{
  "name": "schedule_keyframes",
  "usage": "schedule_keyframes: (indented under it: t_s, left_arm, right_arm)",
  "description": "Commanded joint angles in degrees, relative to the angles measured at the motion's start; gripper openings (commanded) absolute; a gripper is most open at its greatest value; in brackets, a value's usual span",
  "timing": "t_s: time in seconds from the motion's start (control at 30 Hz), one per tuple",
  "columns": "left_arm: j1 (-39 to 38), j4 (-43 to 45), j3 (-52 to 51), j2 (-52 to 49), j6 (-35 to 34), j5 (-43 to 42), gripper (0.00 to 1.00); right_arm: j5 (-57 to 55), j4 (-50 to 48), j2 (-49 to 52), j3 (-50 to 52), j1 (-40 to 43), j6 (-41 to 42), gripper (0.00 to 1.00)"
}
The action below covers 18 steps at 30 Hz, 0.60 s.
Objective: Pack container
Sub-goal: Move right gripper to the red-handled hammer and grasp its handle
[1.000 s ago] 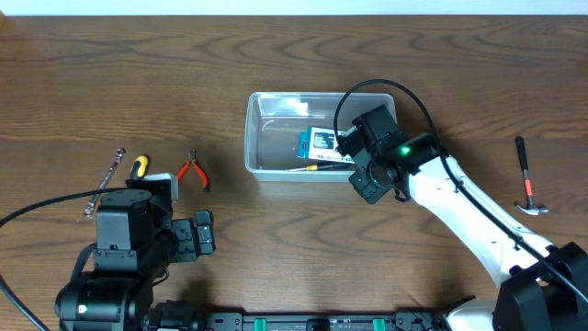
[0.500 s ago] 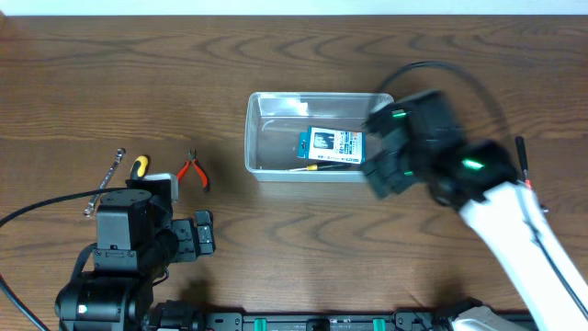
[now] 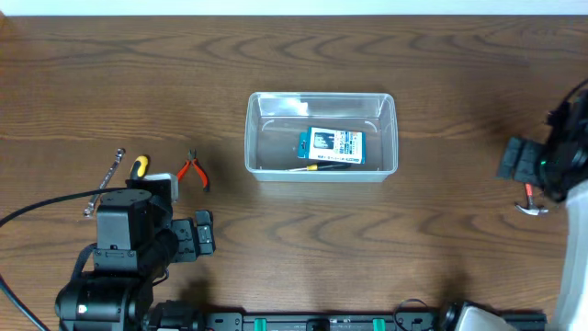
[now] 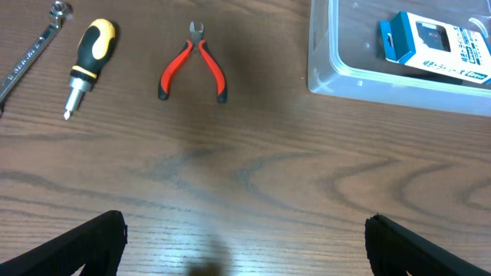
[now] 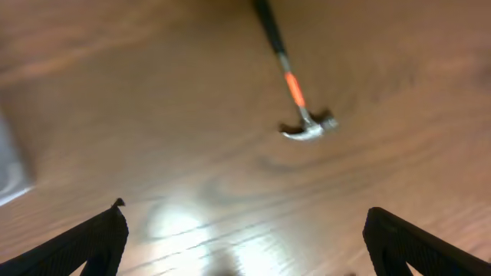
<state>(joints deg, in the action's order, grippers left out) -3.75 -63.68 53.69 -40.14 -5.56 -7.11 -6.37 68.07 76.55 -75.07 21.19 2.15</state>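
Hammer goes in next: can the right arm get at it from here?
Probably yes. The right gripper hangs open near the hammer, which lies alone on the table, nothing covering it.

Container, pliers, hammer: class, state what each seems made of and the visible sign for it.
Container: clear glossy plastic, by its see-through walls. Pliers: likely steel tips, dull grey; grips look rubber or plastic coated, red and black. Hammer: shiny metal head; dark shaft with orange band, material unclear in the blur.
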Motion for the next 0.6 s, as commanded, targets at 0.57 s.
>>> schedule_keyframes:
  t_s: [0.57]
  left_arm:
    - [0.2,-0.59,0.92,-0.22,0.59,0.26,0.98]
  right_arm:
    - [0.5,1.9,39.15,-19.96,12.17,-6.82,0.99]
